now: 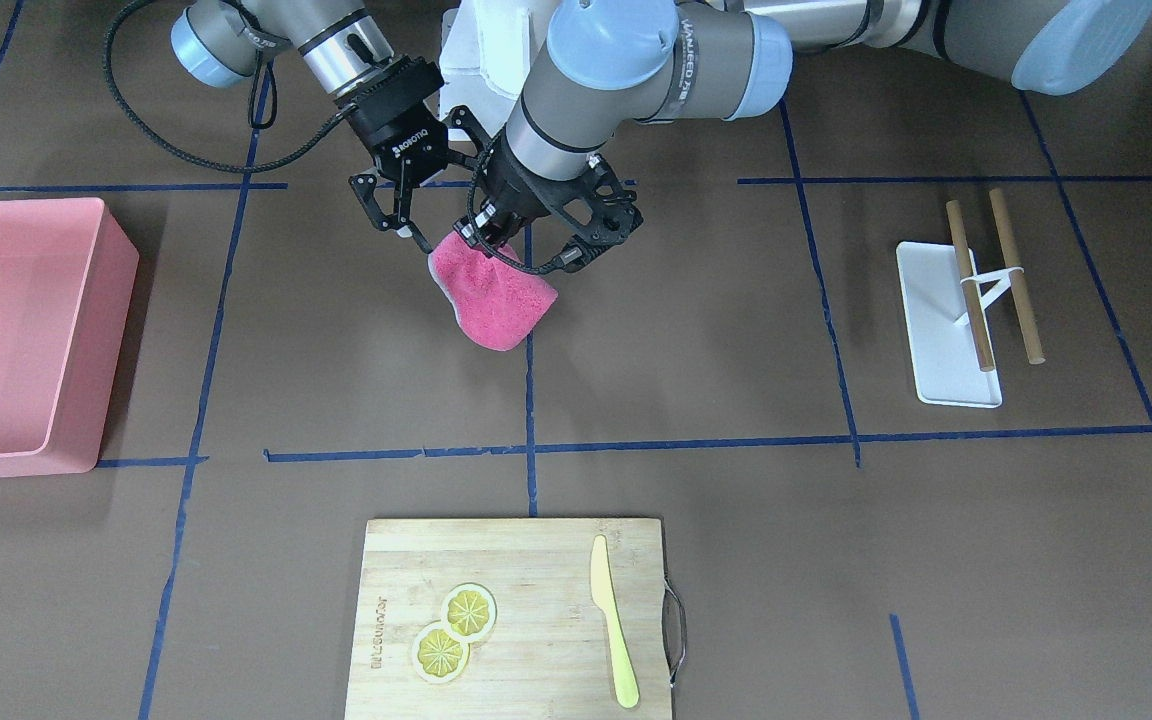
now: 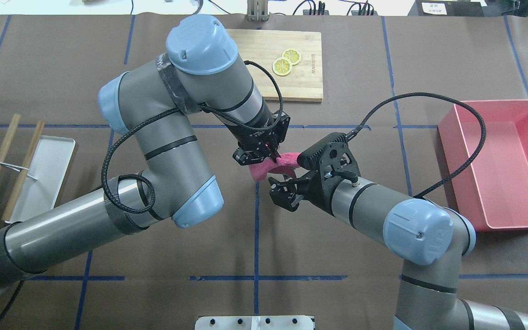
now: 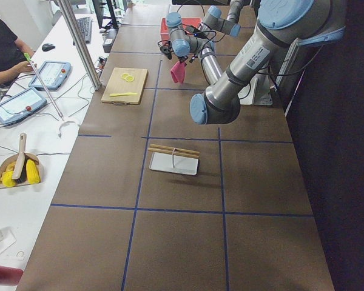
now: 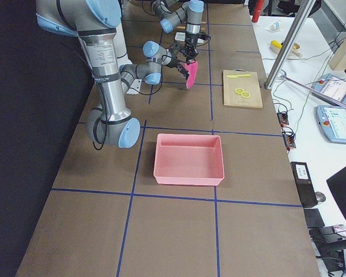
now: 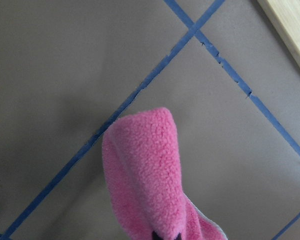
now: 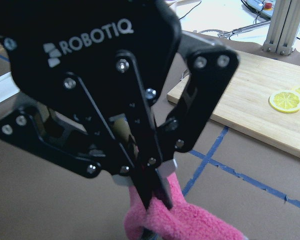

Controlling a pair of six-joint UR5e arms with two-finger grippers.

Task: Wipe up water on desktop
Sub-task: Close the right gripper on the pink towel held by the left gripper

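Note:
The desktop (image 1: 696, 340) is dark brown with blue tape lines; I see no water on it. My left gripper (image 1: 481, 235) is shut on the top of a pink fleece cloth (image 1: 491, 295), which hangs above the desktop's centre line. The right wrist view shows those fingers (image 6: 157, 192) pinched on the cloth (image 6: 190, 222). The left wrist view shows the cloth (image 5: 145, 170) dangling over a tape line. My right gripper (image 1: 399, 228) is open and empty, right beside the cloth's edge; it also shows in the overhead view (image 2: 283, 195).
A pink bin (image 1: 26, 330) stands on the robot's right side. A bamboo cutting board (image 1: 516, 610) with two lemon slices (image 1: 454, 630) and a yellow knife (image 1: 611, 635) lies at the far edge. A white tray (image 1: 946, 320) with two wooden sticks is on the left side.

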